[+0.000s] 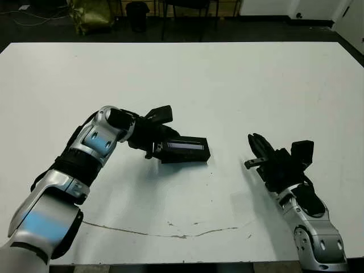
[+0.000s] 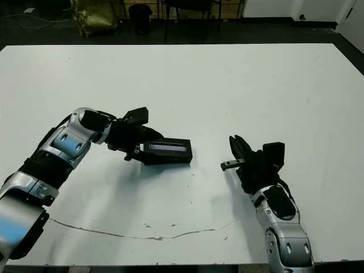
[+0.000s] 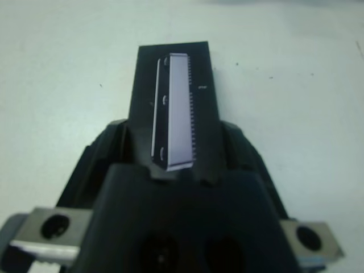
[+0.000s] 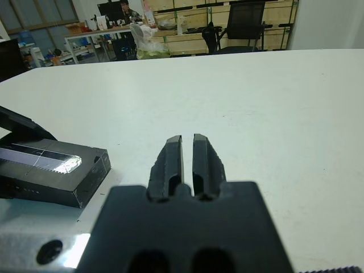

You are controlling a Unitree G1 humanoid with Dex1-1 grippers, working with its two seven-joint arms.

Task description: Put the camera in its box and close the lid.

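Note:
A black lid (image 1: pixel 183 147) with a pale lavender stripe lies on top of the box (image 4: pixel 85 182), covering it, at the middle of the white table. My left gripper (image 1: pixel 156 149) holds the box's left end; in the left wrist view its fingers (image 3: pixel 116 142) flank both long sides of the lid (image 3: pixel 179 108). The camera is hidden. My right gripper (image 1: pixel 256 145) rests low over the table to the right of the box, apart from it. Its fingers (image 4: pixel 170 156) are pressed together with nothing between them.
A thin dark crack line (image 1: pixel 170 233) runs along the table near its front edge. Beyond the far edge are dark floor, chair legs (image 1: pixel 170 17) and a yellow-green bag (image 1: pixel 91 14). A person (image 4: pixel 126 8) sits at a far desk.

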